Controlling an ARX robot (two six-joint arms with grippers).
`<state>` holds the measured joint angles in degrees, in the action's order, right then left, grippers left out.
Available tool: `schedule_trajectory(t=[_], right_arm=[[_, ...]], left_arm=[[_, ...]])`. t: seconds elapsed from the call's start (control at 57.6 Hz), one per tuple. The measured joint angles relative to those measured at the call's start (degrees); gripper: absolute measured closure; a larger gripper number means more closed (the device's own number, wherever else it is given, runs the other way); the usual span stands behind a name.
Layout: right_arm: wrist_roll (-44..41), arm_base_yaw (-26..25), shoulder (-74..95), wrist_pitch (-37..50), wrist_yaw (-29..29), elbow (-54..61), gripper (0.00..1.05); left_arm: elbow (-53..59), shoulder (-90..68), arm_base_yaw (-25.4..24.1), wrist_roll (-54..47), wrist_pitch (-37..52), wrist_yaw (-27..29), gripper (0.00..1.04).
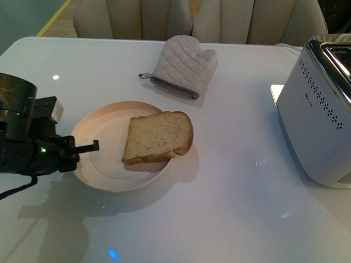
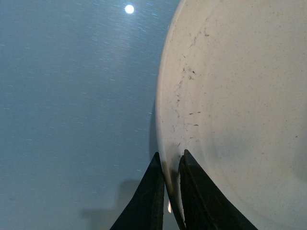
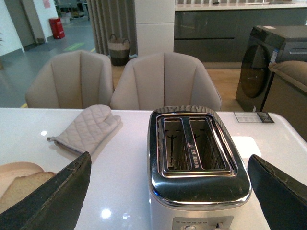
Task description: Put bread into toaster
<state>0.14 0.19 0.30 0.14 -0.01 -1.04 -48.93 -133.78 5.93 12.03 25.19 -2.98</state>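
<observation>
tan bread lies right of our left claw, which pinches the plate rim; right claw gapes before toaster.

Your left arm comes in from the near left side. It is low, and its wrist is tilted steeply down. The left gripper points to the right. In the left wrist view its two fingers stand almost together and pinch the rim of the plate between them. Your right gripper shows only in its own wrist view, with the jaws spread wide apart.
</observation>
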Motion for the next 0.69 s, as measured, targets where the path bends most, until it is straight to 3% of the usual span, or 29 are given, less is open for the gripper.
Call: schedule_trajectory(t=[0.434, 0.694], right_arm=[[0.0, 0.0, 0.0, 0.0, 0.0, 0.0, 0.09], [0.0, 0.0, 0.0, 0.0, 0.0, 0.0, 0.09]], left_arm=[[1.4, -0.7, 14.1, 7.6, 1.4, 1.5, 1.0], [1.2, -1.0, 18.9, 11.7, 1.4, 1.5, 1.0]])
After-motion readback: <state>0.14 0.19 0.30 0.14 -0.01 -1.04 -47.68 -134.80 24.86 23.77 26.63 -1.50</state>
